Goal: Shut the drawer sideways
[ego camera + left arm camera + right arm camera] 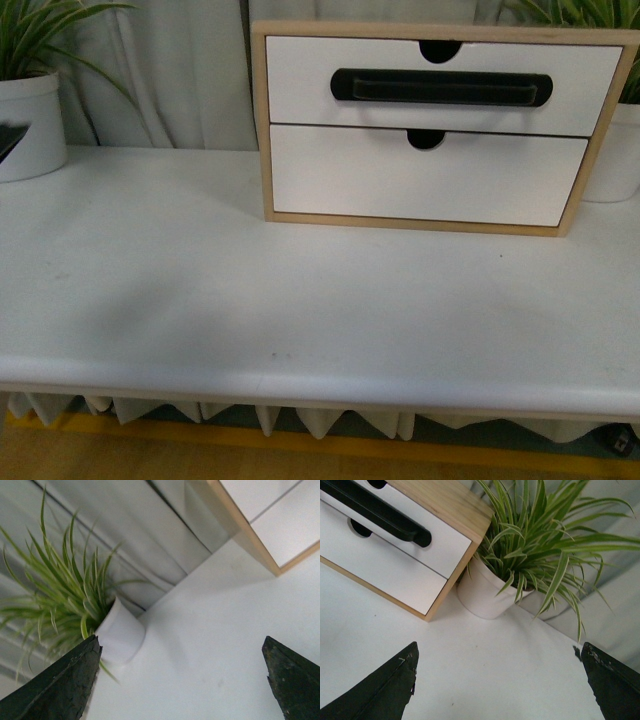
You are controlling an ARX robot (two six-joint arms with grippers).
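Front view: found the drawer (300, 80) in the upper slot of the wood-framed cabinet (262, 130), at the far side of the table (300, 330), right of centre. Noted its black bar handle (440, 87) across the front, and a plain white drawer front (420, 185) directly beneath. Could not tell whether the drawer sat fully home. Saw a potted plant (28, 125) at the far left, well apart from the cabinet, and a second pot (612, 160) just beside the cabinet's right side. Saw a pale curtain (180, 70) behind. Found broad bare table in front, down to its rounded near edge.

Left wrist view: saw the left fingers (60, 685) spread wide, grasping nothing, over bare table. Beyond them, found the left plant's pot against the curtain and the cabinet's lower corner, with open table between the two.

Right wrist view: saw the right fingers (380, 690) likewise spread and empty. Found the drawer, its handle and the cabinet's right edge ahead. Noted the right pot crowding that side, its leaves leaning over the cabinet's top corner. Found clear table only on the front face's side.
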